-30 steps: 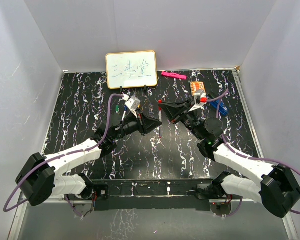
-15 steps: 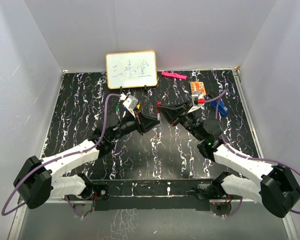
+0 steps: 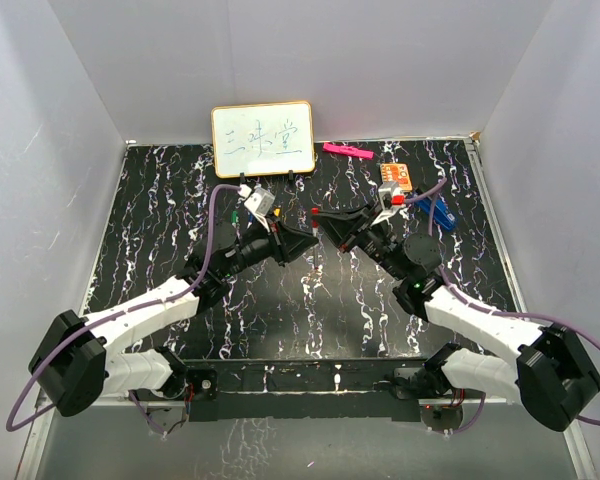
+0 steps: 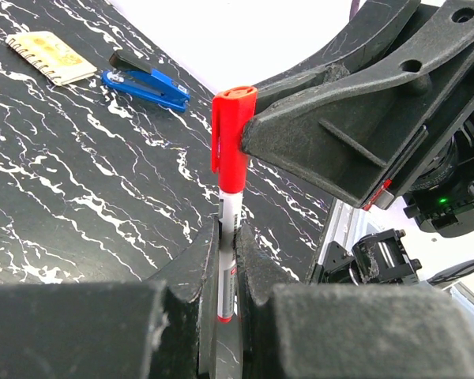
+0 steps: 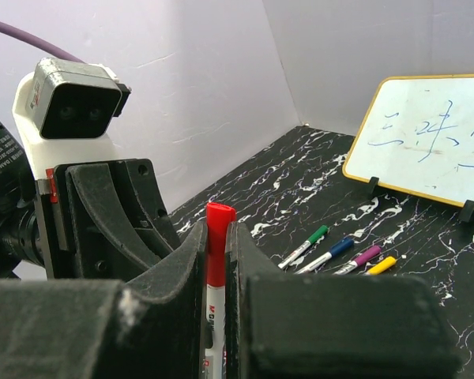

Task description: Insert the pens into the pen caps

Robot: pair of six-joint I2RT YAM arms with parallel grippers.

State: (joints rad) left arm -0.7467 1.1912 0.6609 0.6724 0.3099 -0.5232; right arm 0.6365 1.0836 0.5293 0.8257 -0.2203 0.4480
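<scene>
Above the marbled table (image 3: 150, 210), left gripper (image 4: 227, 237) and right gripper (image 5: 217, 237) clamp one pen (image 4: 229, 207).

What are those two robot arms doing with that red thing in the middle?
They are putting a pen and its cap together. The left gripper is clamped on the white barrel of a red marker pen, held up off the table. The right gripper is clamped on its red cap, which sits over the pen's tip. A green pen, a blue pen, a purple pen and a yellow pen lie near the whiteboard.
</scene>
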